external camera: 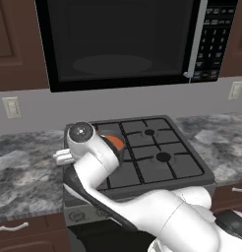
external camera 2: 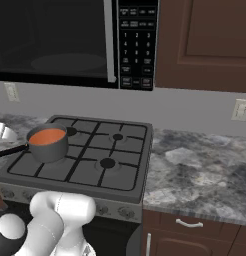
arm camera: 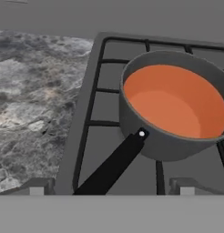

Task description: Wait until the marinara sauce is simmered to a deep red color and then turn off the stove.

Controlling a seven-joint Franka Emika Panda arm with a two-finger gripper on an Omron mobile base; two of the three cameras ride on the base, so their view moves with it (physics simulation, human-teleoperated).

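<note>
Sauce: marinara sauce [arm camera: 175, 101] orange, in saucepan [external camera 2: 49, 148] on stove [external camera 2: 120, 165] front-left burner.
Hand: gripper jaws spread, empty (judged).
Knobs [external camera 2: 126, 212]: front edge, below saucepan handle [arm camera: 113, 165].

We see a grey stove [external camera 2: 120, 165] with black grates, set into a mottled stone counter [external camera 2: 205, 180]. A grey pan [external camera 2: 49, 145] of orange sauce [external camera 2: 46, 136] sits on the stove's front left area, its black handle [arm camera: 111, 166] pointing out toward the front.
</note>
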